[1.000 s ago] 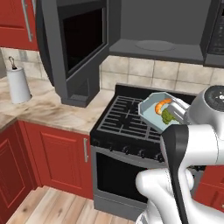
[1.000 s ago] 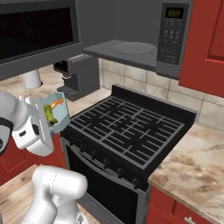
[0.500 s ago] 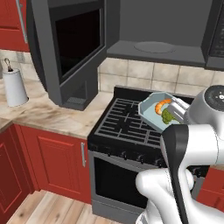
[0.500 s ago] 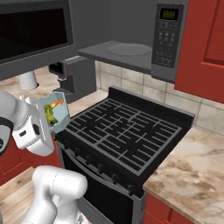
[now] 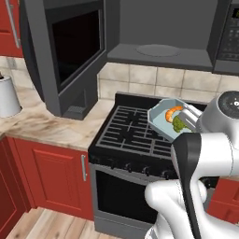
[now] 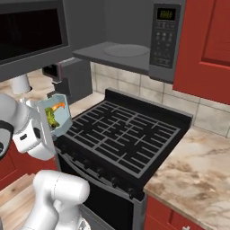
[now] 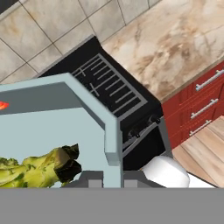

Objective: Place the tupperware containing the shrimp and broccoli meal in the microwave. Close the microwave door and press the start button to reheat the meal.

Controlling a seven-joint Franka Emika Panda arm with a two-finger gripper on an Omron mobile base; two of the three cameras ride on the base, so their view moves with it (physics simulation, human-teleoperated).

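the carrying step is in hand: the gripper [image 7: 106,180] is clamped on the rim of the tupperware [image 5: 164,120], its jaws nearly closed on the thin wall, and the tub is held tilted in the air above the front of the stove [image 5: 135,130], clear of the grates. the shrimp and broccoli meal [image 5: 175,117] sits inside it, green florets low in the tub with an orange piece beside them. the microwave [image 5: 158,32] hangs over the stove, its cavity open and its round plate [image 5: 158,50] bare. the microwave door [image 5: 65,51] stands swung wide to the left, out over the counter [image 5: 44,126]. nothing has gone in yet, so the task looks early. the next move, as i judge it, calls for lifting the tub up to the cavity's mouth and levelling it, since at this tilt the food could slide out, then pushing it in over the plate without striking the lower lip or the door.
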